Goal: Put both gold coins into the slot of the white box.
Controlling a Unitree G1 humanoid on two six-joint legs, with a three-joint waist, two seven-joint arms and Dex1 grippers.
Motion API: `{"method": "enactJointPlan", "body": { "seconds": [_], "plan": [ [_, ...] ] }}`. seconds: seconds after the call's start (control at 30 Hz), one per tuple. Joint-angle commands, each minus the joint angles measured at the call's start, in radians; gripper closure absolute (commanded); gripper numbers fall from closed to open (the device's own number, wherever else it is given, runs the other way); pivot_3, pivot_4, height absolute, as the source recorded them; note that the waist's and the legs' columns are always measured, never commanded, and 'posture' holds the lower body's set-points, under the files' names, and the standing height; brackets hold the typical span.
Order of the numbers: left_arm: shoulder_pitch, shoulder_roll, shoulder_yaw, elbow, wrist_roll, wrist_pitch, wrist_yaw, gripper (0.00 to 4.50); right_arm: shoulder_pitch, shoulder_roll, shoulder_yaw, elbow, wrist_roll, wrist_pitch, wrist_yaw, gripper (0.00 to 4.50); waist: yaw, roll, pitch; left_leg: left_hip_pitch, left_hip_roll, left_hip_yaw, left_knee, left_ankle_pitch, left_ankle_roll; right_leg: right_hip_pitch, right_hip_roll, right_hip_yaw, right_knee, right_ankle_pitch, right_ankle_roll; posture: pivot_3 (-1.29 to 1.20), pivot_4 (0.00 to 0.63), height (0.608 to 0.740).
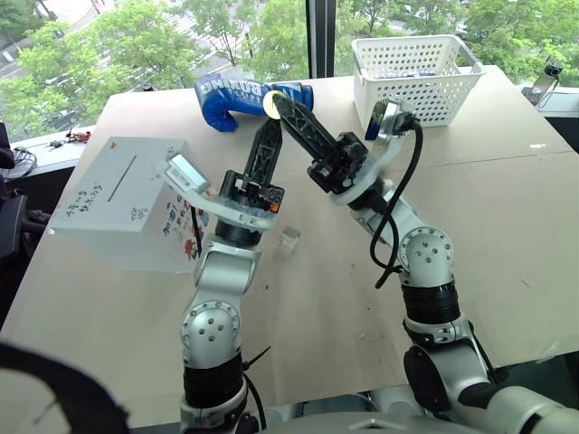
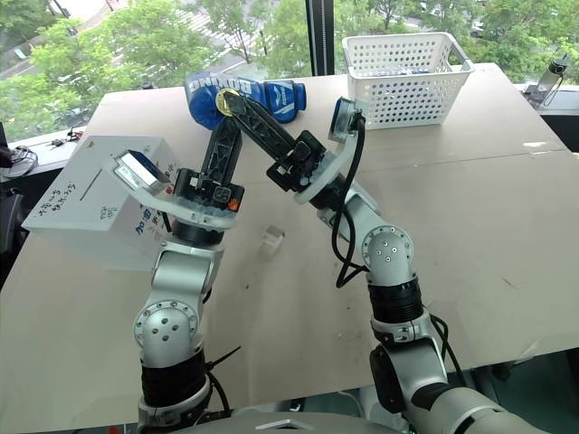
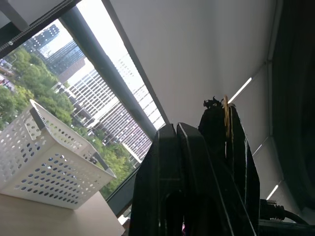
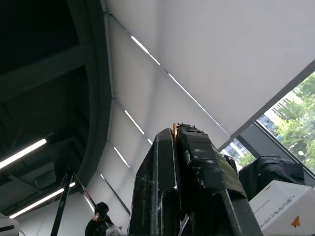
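Big cardboard-covered table (image 1: 507,235) spreads wide, its far edge running along a window. The landmark is the white box (image 1: 122,203), sitting near the table's left edge, tipped a little, with its slot (image 1: 122,178) a thin dark line on the upper face, handwriting beside it and colourful print on the side facing the robot. Nothing is going in at the slot right now.

Far across the table from the white box, by the far right corner, stands one white perforated basket (image 1: 418,74); something blue shows inside through the holes, but what it is I cannot tell. Between basket and box, along the far edge, lies one blue boxing glove (image 1: 242,98).

Just right of the white box, both arms rise above the table. The right gripper (image 1: 274,107) has its jaws closed on a gold coin (image 1: 270,107), held high in front of the glove; the coin's thin gold edge peeks between the fingertips in the right wrist view. The left gripper (image 1: 268,128) stands right beside it, jaws pressed together, nothing seen between them; in the left wrist view, the same coin shows edge-on in the other gripper.

One small clear holder (image 1: 289,239) rests on the table right of the box. The wide right half of the table lies open.

One coin counted in sight.
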Motion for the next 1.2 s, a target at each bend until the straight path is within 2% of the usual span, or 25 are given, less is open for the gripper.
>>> {"method": "enactJointPlan", "body": {
  "seconds": [0.03,0.2,0.3,0.4,1.1,1.13,1.17,1.2],
  "plan": [
    [0.003,-0.002,0.014,-0.045,-0.026,-0.023,-0.021,4.44,-0.069,0.089,-0.012,-0.023,0.018,-0.025,-0.01,4.5,0.0,0.0,0.0,0.0,0.0,0.0,0.0,0.0,0.0,0.0,0.0,0.0,0.0,0.0,0.0,0.0,0.15,0.721],
    [0.009,-0.003,0.019,-0.048,-0.084,-0.02,-0.031,4.44,-0.06,0.089,-0.011,-0.004,0.003,-0.035,-0.017,4.5,0.0,0.0,0.0,0.0,0.0,0.0,0.0,0.0,0.0,0.0,0.0,0.0,-0.001,0.0,0.0,0.0,0.15,0.721],
    [0.009,0.0,0.027,-0.051,-0.11,-0.022,-0.031,3.66,-0.051,0.084,-0.006,-0.001,-0.004,-0.034,-0.014,4.5,0.0,0.0,0.0,0.0,0.0,0.0,0.0,0.0,0.0,0.0,0.0,0.0,-0.001,0.0,0.0,0.0,0.15,0.721],
    [0.016,0.001,0.031,-0.052,-0.101,-0.036,-0.035,2.43,-0.049,0.081,-0.003,-0.002,-0.006,-0.031,-0.013,4.5,0.0,0.0,0.0,0.0,0.0,0.0,0.0,0.0,0.0,0.0,0.0,0.0,-0.001,0.0,0.0,0.0,0.15,0.721],
    [0.073,0.01,-0.007,-0.073,-0.116,-0.037,-0.115,2.43,-0.029,0.052,0.052,-0.049,-0.019,0.03,0.034,4.5,0.0,0.0,0.0,-0.001,0.0,-0.001,-0.001,0.0,0.0,0.0,0.0,0.0,-0.003,0.0,0.0,0.0,0.15,0.721],
    [0.074,0.01,-0.009,-0.074,-0.116,-0.038,-0.115,2.95,-0.028,0.051,0.053,-0.052,-0.021,0.033,0.037,4.5,0.0,0.0,0.0,-0.001,0.0,-0.001,-0.001,0.0,0.0,0.0,0.0,0.0,-0.003,0.0,0.0,0.0,0.15,0.721],
    [0.073,0.01,-0.01,-0.074,-0.116,-0.039,-0.114,3.18,-0.028,0.05,0.054,-0.053,-0.022,0.035,0.038,4.5,0.0,0.0,0.0,-0.001,0.0,-0.001,-0.001,0.0,0.0,0.0,0.0,-0.001,-0.003,0.0,0.0,0.0,0.15,0.721],
    [0.073,0.009,-0.01,-0.075,-0.116,-0.04,-0.113,3.63,-0.027,0.05,0.053,-0.054,-0.024,0.037,0.038,4.5,0.0,0.0,0.0,-0.001,0.0,-0.001,-0.001,0.0,0.0,0.0,0.0,-0.001,-0.003,0.0,0.0,0.0,0.15,0.721]
  ]
}}
